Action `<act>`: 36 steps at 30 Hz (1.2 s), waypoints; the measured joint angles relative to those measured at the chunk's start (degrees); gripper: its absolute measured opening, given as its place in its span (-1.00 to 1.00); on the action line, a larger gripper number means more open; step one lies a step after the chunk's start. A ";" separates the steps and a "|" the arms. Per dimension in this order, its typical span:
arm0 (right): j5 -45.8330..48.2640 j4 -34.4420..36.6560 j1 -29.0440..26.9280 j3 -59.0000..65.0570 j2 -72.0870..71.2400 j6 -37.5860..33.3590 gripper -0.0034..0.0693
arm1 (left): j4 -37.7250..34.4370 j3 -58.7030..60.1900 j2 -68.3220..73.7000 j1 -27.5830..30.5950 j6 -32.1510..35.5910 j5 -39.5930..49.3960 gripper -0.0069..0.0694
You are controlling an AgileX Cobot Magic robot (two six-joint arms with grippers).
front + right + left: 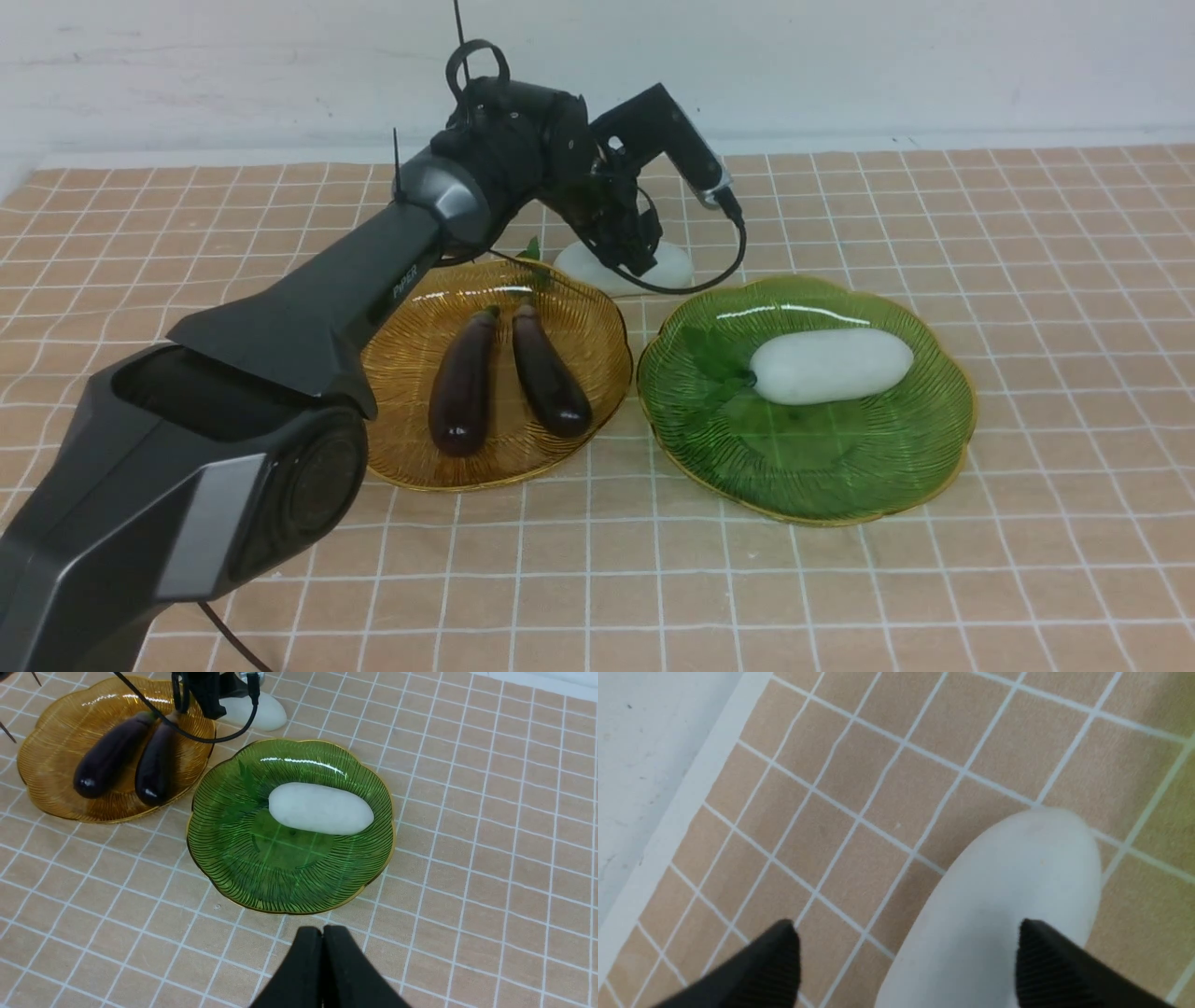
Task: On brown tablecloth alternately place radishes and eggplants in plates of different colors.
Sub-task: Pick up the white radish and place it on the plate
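Note:
On the brown tablecloth [1027,280] the amber plate [401,448] holds two dark purple eggplants [464,383] [549,373] side by side. One white radish [831,366] lies in the green plate [822,467]. A second radish [674,266] lies on the cloth just behind the two plates. My left gripper [635,252] is down over it. In the left wrist view this gripper [906,926] is open, with the radish [1008,891] under one finger [1045,961] and the other finger clear of it. My right gripper [322,929] is shut and empty, above the cloth on the near side of the green plate [289,896].
The left arm [308,317] stretches over the amber plate's left side, and its cable [719,271] loops beside the far radish. The cloth's far edge and a white wall [840,65] lie close behind that radish. Bare cloth [653,579] spreads in front of the plates and to the right.

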 joint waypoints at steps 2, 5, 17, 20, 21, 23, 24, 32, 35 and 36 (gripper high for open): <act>0.00 0.00 0.00 0.00 0.00 0.00 -0.95 | 0.80 0.00 0.00 0.00 0.03 0.33 0.88; 0.00 0.02 0.00 0.00 0.00 0.00 -0.95 | 1.26 0.00 0.00 0.00 0.03 0.74 0.97; 0.00 1.51 0.00 0.00 0.00 0.00 -0.95 | 1.75 0.00 0.51 0.00 0.07 3.17 0.97; 0.00 1.65 0.00 0.00 0.00 0.00 -0.95 | 1.75 -0.06 1.01 0.00 0.07 3.17 0.97; 0.00 1.85 0.00 0.00 0.00 0.00 -0.95 | 1.75 -0.06 1.27 0.00 0.07 3.17 0.97; 0.00 2.21 0.00 0.00 0.00 0.00 -0.95 | 1.81 -0.06 1.94 0.00 0.21 3.04 0.97; 0.00 2.38 0.00 0.00 0.00 0.00 -0.95 | 1.93 -0.06 2.21 0.00 0.21 2.69 0.97; 0.00 2.79 0.00 0.00 0.00 0.00 -0.95 | 1.99 -0.06 3.58 0.00 0.50 -0.21 0.91; 0.00 2.79 0.00 0.00 0.00 0.00 -0.95 | 1.99 -0.11 3.91 0.00 0.50 -0.72 0.84; 0.00 2.86 0.00 0.00 0.00 0.00 -0.95 | 2.11 -0.12 4.04 0.00 0.52 -1.04 0.80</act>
